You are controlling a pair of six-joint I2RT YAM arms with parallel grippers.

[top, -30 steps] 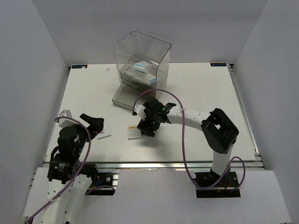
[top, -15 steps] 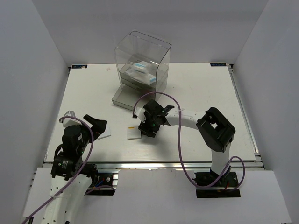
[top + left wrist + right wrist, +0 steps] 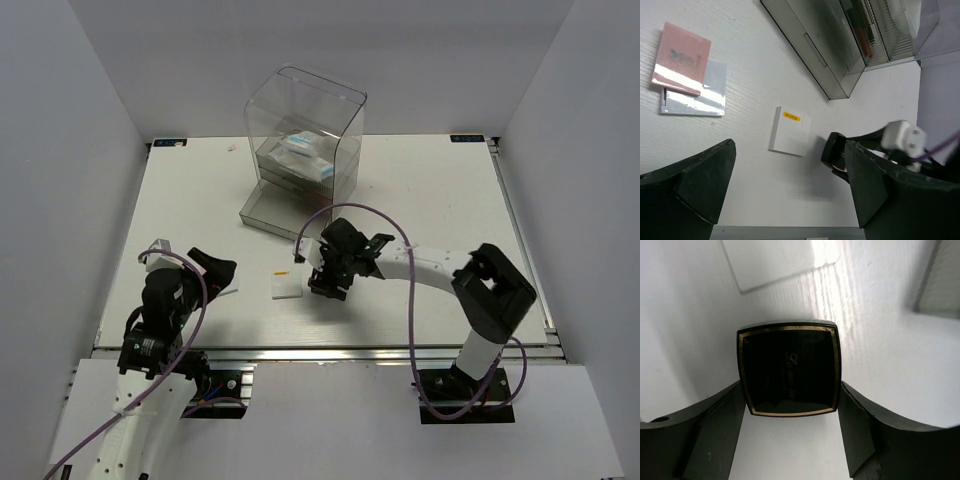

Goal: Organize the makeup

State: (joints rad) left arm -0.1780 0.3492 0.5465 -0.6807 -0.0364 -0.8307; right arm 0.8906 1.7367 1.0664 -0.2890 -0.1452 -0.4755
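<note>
My right gripper [image 3: 327, 283] is shut on a black square compact [image 3: 788, 370] with a gold border, one finger pressed on each side, low over the table. A white flat pad [image 3: 287, 286] with a small yellow label lies just left of it, also seen from the left wrist as the white pad [image 3: 790, 131]. A pink pad [image 3: 681, 58] rests on a silvery-white pad [image 3: 695, 102] near my left gripper [image 3: 215, 270], which hangs open and empty. White blue-printed packets [image 3: 305, 152] lie inside the clear drawer box [image 3: 305, 140].
The tall clear drawer box stands at the back centre with its lowest drawer [image 3: 270, 212] pulled out toward the arms. Purple cables loop over both arms. Grey walls close in the table on three sides.
The right gripper has closed on the black compact and shifted a little right, away from the white pad. The left arm has edged slightly right and nearer the front edge, still open.
</note>
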